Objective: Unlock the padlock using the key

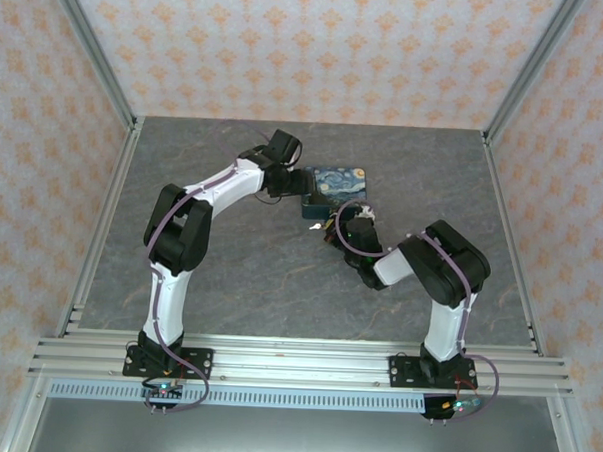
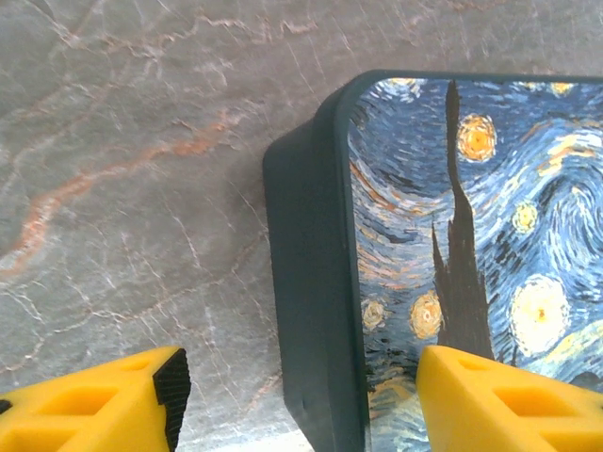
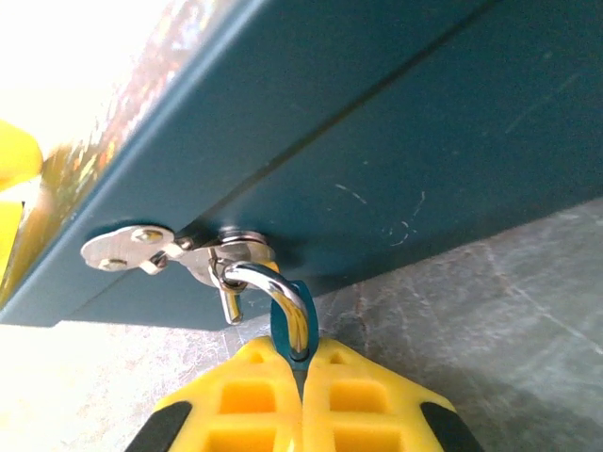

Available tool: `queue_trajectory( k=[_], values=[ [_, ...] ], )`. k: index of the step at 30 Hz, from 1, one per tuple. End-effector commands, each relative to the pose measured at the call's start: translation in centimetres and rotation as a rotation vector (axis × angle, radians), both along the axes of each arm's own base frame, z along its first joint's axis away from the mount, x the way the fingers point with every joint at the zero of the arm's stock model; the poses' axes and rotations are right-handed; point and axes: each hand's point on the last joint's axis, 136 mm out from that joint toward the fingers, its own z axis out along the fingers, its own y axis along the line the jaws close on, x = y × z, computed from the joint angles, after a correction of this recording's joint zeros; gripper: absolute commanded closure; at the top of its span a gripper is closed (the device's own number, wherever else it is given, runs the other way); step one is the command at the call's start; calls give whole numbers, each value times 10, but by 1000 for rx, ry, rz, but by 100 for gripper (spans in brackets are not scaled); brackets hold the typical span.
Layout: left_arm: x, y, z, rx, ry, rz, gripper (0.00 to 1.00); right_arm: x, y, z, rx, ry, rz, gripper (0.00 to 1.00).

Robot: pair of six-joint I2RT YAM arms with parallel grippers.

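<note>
The dark blue starry-patterned box (image 1: 338, 183) lies at the back middle of the table. In the right wrist view, the padlock (image 3: 283, 322) has a thin teal body and a silver shackle (image 3: 283, 287) hooked through the metal hasp (image 3: 127, 247) on the box's front wall (image 3: 396, 122). One end of the shackle hangs free. My right gripper (image 3: 301, 353) is shut on the padlock body just under the hasp, and sits at the box's near edge (image 1: 338, 226). My left gripper (image 2: 300, 381) is open and straddles the box's left edge (image 2: 311, 282), one finger over the table and one over the lid. The key is out of view.
Grey marbled table (image 1: 259, 274) stretches around the box, with free room in front and to the left. Aluminium frame posts (image 1: 102, 217) and patterned walls close in the sides and back. Both arms reach in towards the box from the near rail.
</note>
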Motion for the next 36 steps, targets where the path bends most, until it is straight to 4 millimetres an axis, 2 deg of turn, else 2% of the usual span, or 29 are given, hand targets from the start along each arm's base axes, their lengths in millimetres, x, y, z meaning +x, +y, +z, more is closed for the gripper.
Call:
queue_trajectory(
  k=[1,7,17,23,30,36],
  values=[
    [-36,12,-35,83,145,-5,36,-3,-17,-7,15,32,-61,100],
    [-42,10,-42,81,156,-3,37,4,-14,1,103,11,-70,100],
    [-50,11,-57,86,190,6,39,22,-31,7,292,-12,-173,100],
    [-53,13,-66,107,213,7,40,28,-35,9,310,-8,-184,100],
    [-53,15,-70,119,224,6,42,31,-60,7,331,9,-225,100],
    [-53,14,-72,119,233,4,42,37,-60,15,392,-6,-235,100]
  ],
)
